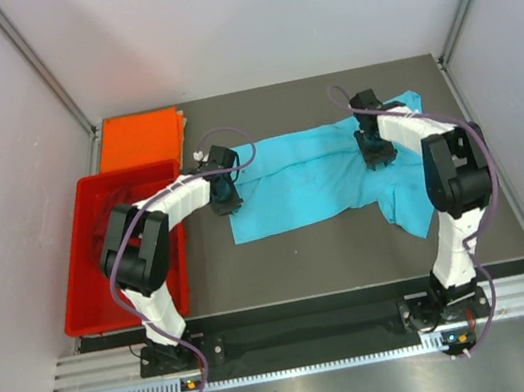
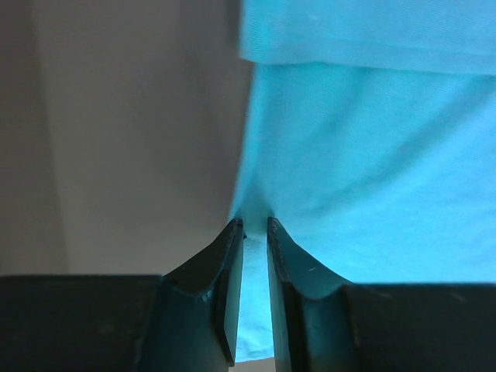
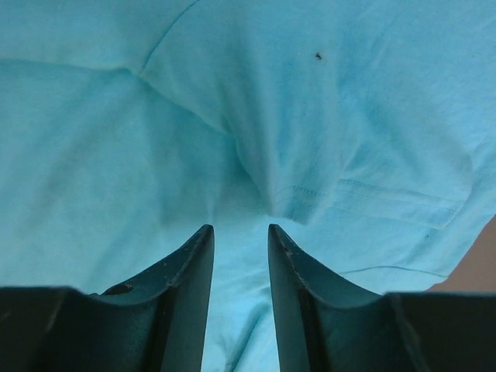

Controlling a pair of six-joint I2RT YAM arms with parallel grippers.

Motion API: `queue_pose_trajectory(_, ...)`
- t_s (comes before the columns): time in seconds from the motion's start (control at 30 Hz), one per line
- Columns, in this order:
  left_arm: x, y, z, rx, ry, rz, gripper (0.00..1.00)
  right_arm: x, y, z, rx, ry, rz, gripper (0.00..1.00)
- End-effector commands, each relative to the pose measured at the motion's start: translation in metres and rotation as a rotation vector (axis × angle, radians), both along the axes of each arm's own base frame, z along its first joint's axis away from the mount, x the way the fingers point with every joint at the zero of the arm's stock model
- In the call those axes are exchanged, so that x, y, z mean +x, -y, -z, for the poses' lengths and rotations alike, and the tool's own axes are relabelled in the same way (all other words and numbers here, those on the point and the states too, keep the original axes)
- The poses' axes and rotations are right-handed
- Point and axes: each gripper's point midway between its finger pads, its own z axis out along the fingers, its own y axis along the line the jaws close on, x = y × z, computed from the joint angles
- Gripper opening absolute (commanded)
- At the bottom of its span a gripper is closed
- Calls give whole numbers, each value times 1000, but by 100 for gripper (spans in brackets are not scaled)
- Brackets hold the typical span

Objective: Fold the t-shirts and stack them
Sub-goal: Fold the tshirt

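1. The turquoise t-shirt [image 1: 320, 181] lies partly folded on the counter [image 1: 303, 255].
2. Its left edge is pinched in the left hand [image 2: 254, 226].
3. The right hand [image 3: 240, 230] is held slightly parted over the shirt, with nothing gripped.

Two t-shirts on show: one turquoise t-shirt [image 1: 310, 182], one orange t-shirt [image 1: 140, 139]. One red plastic tray [image 1: 89, 277]. Two robot arms, left arm [image 1: 176, 199] and right arm [image 1: 456, 172], each carrying one gripper, so two there: left gripper [image 1: 226, 200], right gripper [image 1: 377, 155]. One worktop [image 1: 304, 260].
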Motion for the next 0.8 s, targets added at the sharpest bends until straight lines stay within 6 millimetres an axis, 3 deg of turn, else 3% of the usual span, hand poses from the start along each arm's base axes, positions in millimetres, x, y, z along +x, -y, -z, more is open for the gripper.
queue_pose_trajectory(0.0, -9, -40, 11, 147, -62, -56, 25, 9, -23, -69, 168, 172, 9, 37)
queue_pose_trajectory(0.1, -1, -46, 3, 159, -49, -71, 25, 4, -22, -90, 259, 241, 98, 41)
queue_pose_trajectory(0.2, 8, -47, -12, 149, -31, -80, 24, -5, -20, -96, 345, 269, 196, 40)
queue_pose_trajectory(0.27, 9, -36, -27, 99, -24, -52, 24, -12, -18, -95, 380, 279, 300, 39)
queue_pose_trajectory(0.37, 4, -15, -61, 31, 49, 10, 28, -47, -13, -78, 439, 207, 548, 35)
queue_pose_trajectory(0.47, -13, -5, -70, -25, 61, 42, 30, -78, -15, -72, 479, 157, 726, 37)
queue_pose_trajectory(0.5, -18, 3, -82, -57, 97, 63, 33, -95, -15, -65, 481, 124, 769, 38)
queue_pose_trajectory(0.57, -36, 5, -72, -83, 71, 79, 35, -116, -9, -58, 460, 80, 909, 37)
queue_pose_trajectory(0.6, -45, 11, -74, -127, 64, 97, 35, -136, -8, -49, 441, 19, 952, 37)
queue_pose_trajectory(0.67, -63, 16, -58, -190, 17, 95, 36, -153, -6, -41, 450, -25, 998, 37)
queue_pose_trajectory(0.7, -70, 24, -60, -253, 13, 112, 37, -170, -12, -34, 486, -76, 1018, 37)
queue_pose_trajectory(0.77, -83, 27, -46, -307, -8, 61, 41, -179, -7, -28, 543, -94, 1094, 38)
